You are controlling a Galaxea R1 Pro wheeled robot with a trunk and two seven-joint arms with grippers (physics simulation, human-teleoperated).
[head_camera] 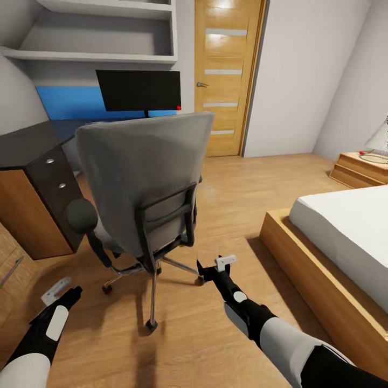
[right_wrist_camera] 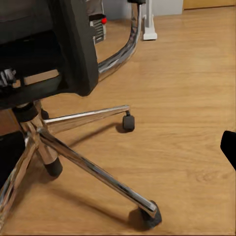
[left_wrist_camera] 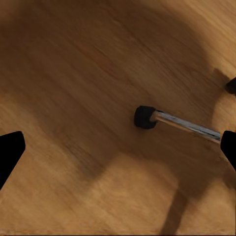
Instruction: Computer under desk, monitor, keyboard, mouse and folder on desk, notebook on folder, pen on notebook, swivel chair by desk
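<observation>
- I see the swivel chair [head_camera: 141,178] straight ahead, its back towards me, near the worktop [head_camera: 64,129] that carries the monitor [head_camera: 139,90].
- My left tool [head_camera: 63,288] hangs open and empty over the wooden floor [head_camera: 237,194].
- My right tool [head_camera: 215,265] is beside the chair's base [right_wrist_camera: 73,147]; I cannot tell its opening.

Wood plank floor [head_camera: 231,188]. White walls [head_camera: 302,75]; wooden door [head_camera: 226,75] with pale horizontal panels, closed. White wall shelves [head_camera: 102,32] upper left. Dark-topped drawer cabinet [head_camera: 32,183] at left. Bed [head_camera: 345,237], white mattress on wood frame, at right; nightstand [head_camera: 361,170] beyond it
</observation>
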